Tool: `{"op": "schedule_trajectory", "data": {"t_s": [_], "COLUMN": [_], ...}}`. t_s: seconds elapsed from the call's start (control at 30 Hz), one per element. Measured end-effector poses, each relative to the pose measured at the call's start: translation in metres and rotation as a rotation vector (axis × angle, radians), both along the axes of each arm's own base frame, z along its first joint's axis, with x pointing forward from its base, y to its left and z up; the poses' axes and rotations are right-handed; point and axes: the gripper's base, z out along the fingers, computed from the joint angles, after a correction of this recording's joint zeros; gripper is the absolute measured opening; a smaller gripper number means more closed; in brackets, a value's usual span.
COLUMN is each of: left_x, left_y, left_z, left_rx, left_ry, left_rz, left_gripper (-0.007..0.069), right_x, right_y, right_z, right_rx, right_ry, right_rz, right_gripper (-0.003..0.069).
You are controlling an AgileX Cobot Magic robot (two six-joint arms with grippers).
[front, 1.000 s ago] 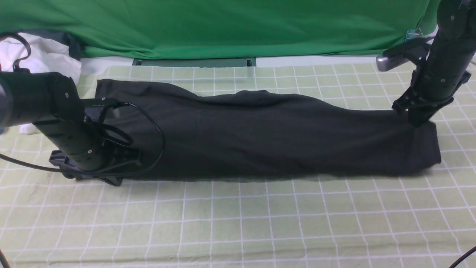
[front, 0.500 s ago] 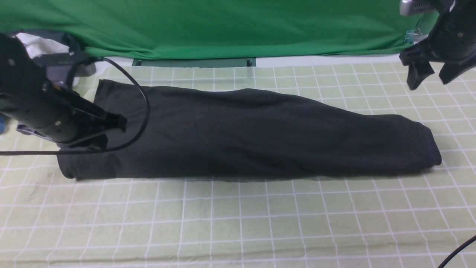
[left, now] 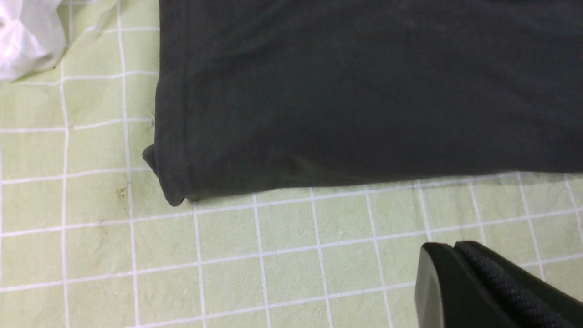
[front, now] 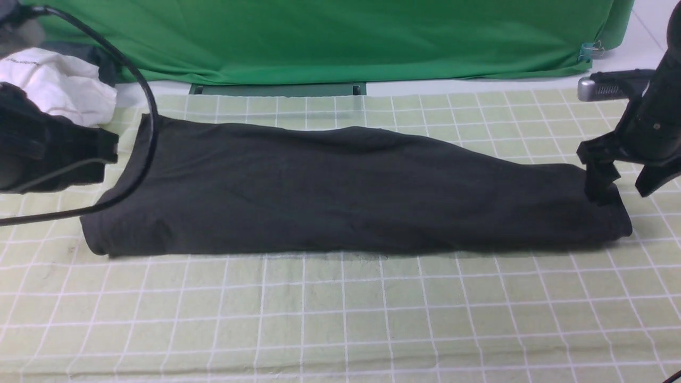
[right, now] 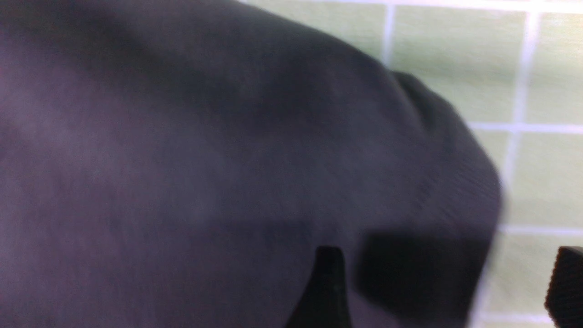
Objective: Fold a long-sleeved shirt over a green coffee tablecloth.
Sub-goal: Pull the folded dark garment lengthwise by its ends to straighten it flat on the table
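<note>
The green coffee tablecloth (front: 340,319) is covering the surface. Across its middle the long-sleeved shirt (front: 340,191) is lying folded into a long black band running left to right. At the band's right end the right pincer (front: 623,186) is standing with jaws apart, one finger above the fabric. The left pincer (front: 101,157) is hovering just left of the shirt; its jaws are together. Farther off, a white garment (front: 58,85) is lying at far left, with bright-green fabric (front: 319,37) hanging behind.
</note>
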Motion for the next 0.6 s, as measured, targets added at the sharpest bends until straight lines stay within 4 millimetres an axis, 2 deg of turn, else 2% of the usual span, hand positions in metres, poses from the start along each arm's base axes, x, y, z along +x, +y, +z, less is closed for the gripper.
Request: {"op": "schedule_trajectory", "data": {"t_s": [0.03,0.13,0.27,0.33,0.37,0.4,0.43,0.5,0.6], "left_x": [0.0,-0.009,-0.011,-0.013,-0.013,-0.013,-0.013,-0.013,-0.014], "left_y": [0.0,0.0,0.0,0.0,0.0,0.0,0.0,0.0,0.0], "left_z": [0.0,0.006,0.007,0.006,0.006,0.006,0.006,0.006,0.006], "left_rx": [0.0,0.0,0.0,0.001,0.001,0.001,0.001,0.0,0.0], "left_ry": [0.001,-0.02,-0.015,-0.002,0.0,0.004,0.005,0.006,0.009], "left_rz": [0.0,-0.003,-0.005,-0.007,-0.008,-0.009,-0.009,-0.009,-0.01], "left_gripper": [0.0013,0.0013,0.0013,0.0013,0.0013,0.0013,0.0013,0.0013,0.0013], "right_x": [0.0,0.003,0.005,0.005,0.005,0.004,0.004,0.004,0.002], "right_y": [0.0,0.004,0.007,0.008,0.008,0.009,0.009,0.01,0.005], "right_z": [-0.001,-0.021,-0.032,-0.032,-0.032,-0.032,-0.032,-0.032,-0.029], "right_rx": [0.0,0.024,0.031,0.038,0.039,0.046,0.05,0.053,0.032], "right_ry": [0.003,0.038,0.058,0.056,0.056,0.059,0.062,0.07,0.081], "right_rz": [0.0,-0.007,-0.005,0.003,0.007,0.027,0.03,0.044,0.054], "right_gripper": [0.0591,0.0578,0.0537,0.0431,0.0403,0.0215,0.0132,0.0067,0.0053]}}
